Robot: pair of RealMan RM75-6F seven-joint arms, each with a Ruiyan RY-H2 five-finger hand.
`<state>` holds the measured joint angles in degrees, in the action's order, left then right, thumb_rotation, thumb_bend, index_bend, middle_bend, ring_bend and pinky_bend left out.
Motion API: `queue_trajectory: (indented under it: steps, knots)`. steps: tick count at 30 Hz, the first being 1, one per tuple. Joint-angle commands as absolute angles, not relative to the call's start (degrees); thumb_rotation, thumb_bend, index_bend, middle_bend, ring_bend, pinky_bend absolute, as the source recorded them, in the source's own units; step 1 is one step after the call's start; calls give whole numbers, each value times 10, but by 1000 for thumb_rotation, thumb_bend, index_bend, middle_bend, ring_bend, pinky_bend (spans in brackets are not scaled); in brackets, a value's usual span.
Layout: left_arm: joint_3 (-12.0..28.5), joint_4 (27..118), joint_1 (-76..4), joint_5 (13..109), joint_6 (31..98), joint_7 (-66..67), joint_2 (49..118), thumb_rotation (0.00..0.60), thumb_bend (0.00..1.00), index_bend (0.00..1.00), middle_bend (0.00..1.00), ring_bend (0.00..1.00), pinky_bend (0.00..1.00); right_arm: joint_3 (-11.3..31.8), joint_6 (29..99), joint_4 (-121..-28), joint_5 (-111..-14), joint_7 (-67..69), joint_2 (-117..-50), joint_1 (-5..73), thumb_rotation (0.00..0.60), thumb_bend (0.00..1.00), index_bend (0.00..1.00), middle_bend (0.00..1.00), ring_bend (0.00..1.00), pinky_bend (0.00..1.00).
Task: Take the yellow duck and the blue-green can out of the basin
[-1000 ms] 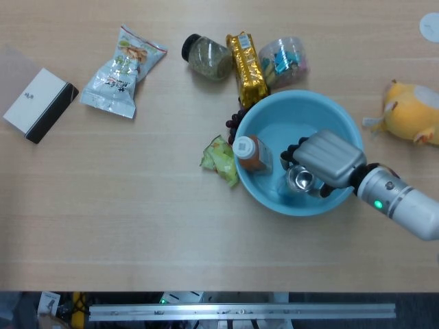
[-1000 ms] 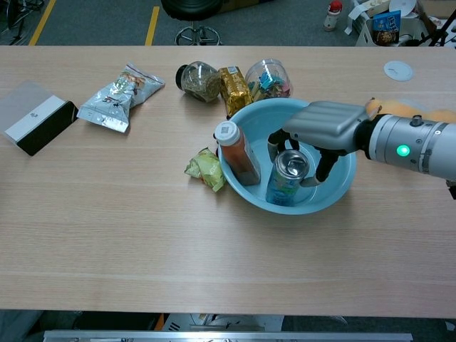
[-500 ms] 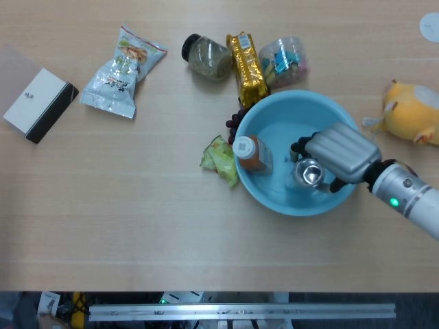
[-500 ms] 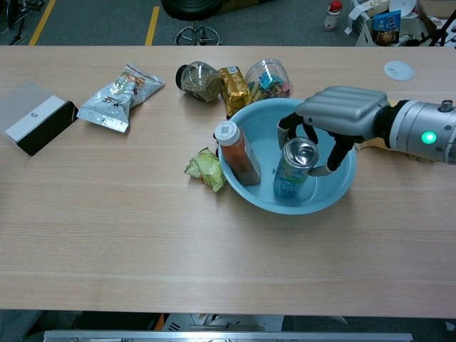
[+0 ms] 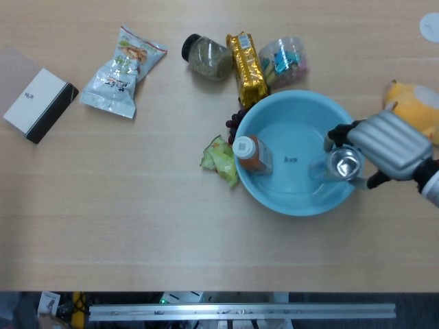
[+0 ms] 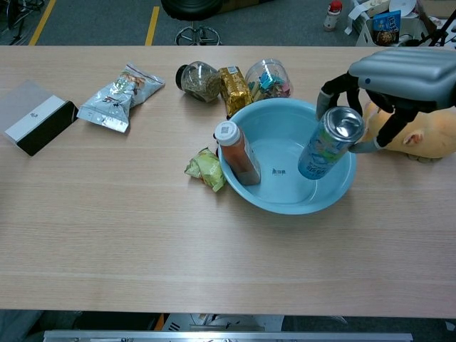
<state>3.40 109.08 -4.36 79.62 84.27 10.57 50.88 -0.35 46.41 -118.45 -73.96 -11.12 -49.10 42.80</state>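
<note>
My right hand (image 6: 399,78) (image 5: 387,145) grips the blue-green can (image 6: 329,144) (image 5: 341,164) near its top and holds it tilted in the air over the right rim of the light blue basin (image 6: 285,203) (image 5: 288,110). The yellow duck (image 6: 420,132) (image 5: 415,110) lies on the table to the right of the basin, partly hidden behind my hand. My left hand is not visible in either view.
A bottle with orange-brown liquid (image 6: 239,153) leans in the basin's left side. A green crumpled wrapper (image 6: 203,169) lies left of the basin. Behind it stand a jar (image 6: 199,80), a gold packet (image 6: 234,89) and a candy jar (image 6: 268,77). Far left: snack bag (image 6: 117,96), box (image 6: 35,117).
My right hand has lifted the can up from the basin floor and carried it right, toward the duck. The can now hangs tilted above the rim.
</note>
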Motion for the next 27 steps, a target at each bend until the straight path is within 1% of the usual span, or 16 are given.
queue_trajectory:
  steps: [1,10,14,20,27]
  knots:
    - [34,1092,-46,796,839,109,511,600,419,334,339,291,283,-5,473,-1188,-761,-85,-458,410,600,306,505,512,518,694]
    - [34,1095,-50,791,832,118,513,600,418,334,339,291,283,-9,472,-1164,-769,-46,-417,380,600,306,505,512,518,694]
    - [34,1094,-52,789,829,120,515,600,418,334,339,291,284,-10,470,-1154,-769,-35,-410,369,600,306,505,512,518,694]
    - [35,1093,-57,788,824,122,518,600,419,334,339,291,284,-7,462,-1134,-764,-28,-418,361,600,306,505,512,518,694]
    - [33,1091,-58,786,819,119,516,600,419,334,339,291,283,-5,442,-1104,-750,-30,-447,360,600,306,505,512,518,694]
